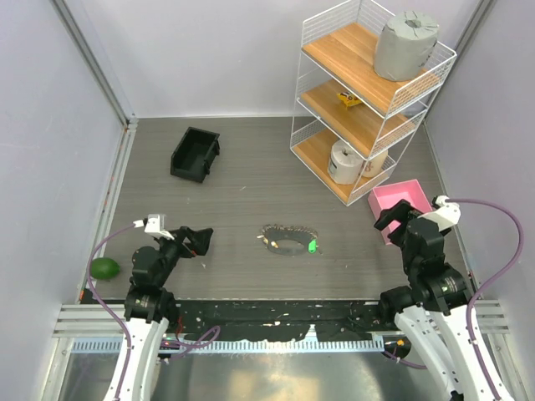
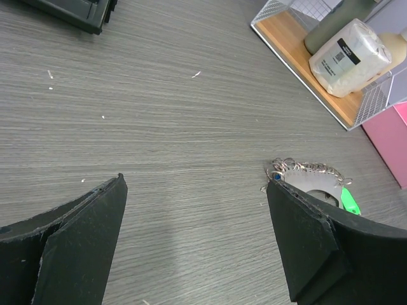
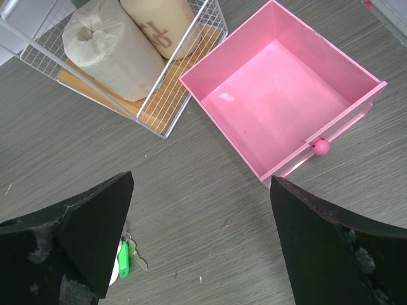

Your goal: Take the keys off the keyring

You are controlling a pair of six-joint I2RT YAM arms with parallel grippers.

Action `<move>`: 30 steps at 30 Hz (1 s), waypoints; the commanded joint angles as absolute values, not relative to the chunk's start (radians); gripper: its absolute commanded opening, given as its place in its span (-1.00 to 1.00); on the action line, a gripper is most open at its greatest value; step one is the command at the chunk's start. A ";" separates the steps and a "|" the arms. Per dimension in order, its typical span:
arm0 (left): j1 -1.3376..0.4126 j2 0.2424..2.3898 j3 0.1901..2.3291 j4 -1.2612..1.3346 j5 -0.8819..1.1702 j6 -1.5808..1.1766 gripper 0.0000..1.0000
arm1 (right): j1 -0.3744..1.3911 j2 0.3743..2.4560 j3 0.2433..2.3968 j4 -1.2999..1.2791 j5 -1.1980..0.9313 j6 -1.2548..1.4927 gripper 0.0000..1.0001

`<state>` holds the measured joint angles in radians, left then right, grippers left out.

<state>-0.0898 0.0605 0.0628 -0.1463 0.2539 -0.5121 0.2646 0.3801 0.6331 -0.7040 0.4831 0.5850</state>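
Note:
The keyring (image 1: pixel 288 237) lies flat on the table's middle, a broad grey loop with small metal rings along its edge. A green key (image 1: pixel 311 246) sits at its right end and a yellowish bit (image 1: pixel 269 243) at its left. In the left wrist view the row of small rings, a tiny blue head (image 2: pixel 277 176) and the green key (image 2: pixel 348 201) peek out past my right finger. In the right wrist view the green key (image 3: pixel 123 259) lies beside my left finger. My left gripper (image 1: pixel 203 241) is open and empty, left of the keyring. My right gripper (image 1: pixel 394 219) is open and empty, to its right.
A pink open drawer box (image 1: pixel 418 194) stands by my right gripper and shows in the right wrist view (image 3: pixel 286 95). A white wire shelf (image 1: pixel 368 92) with rolls and bottles stands at the back right. A black bin (image 1: pixel 195 153) is at the back left. A green fruit (image 1: pixel 104 268) lies at the far left.

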 commanded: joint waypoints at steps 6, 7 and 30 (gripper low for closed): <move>-0.091 0.124 0.080 -0.121 0.178 -0.514 0.98 | 0.265 0.380 0.609 -0.695 0.534 0.631 0.65; -0.091 0.139 0.081 -0.106 0.199 -0.511 0.98 | 0.265 0.385 0.588 -0.681 0.494 0.623 0.61; -0.445 0.267 0.103 0.051 -0.060 -0.373 0.98 | 0.637 1.015 0.681 -0.503 0.471 1.046 0.39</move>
<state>-0.4412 0.3206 0.1162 -0.0032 -0.0124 -0.3851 0.6209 0.9874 0.6315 -0.5297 0.4057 0.9218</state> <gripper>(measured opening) 0.991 0.699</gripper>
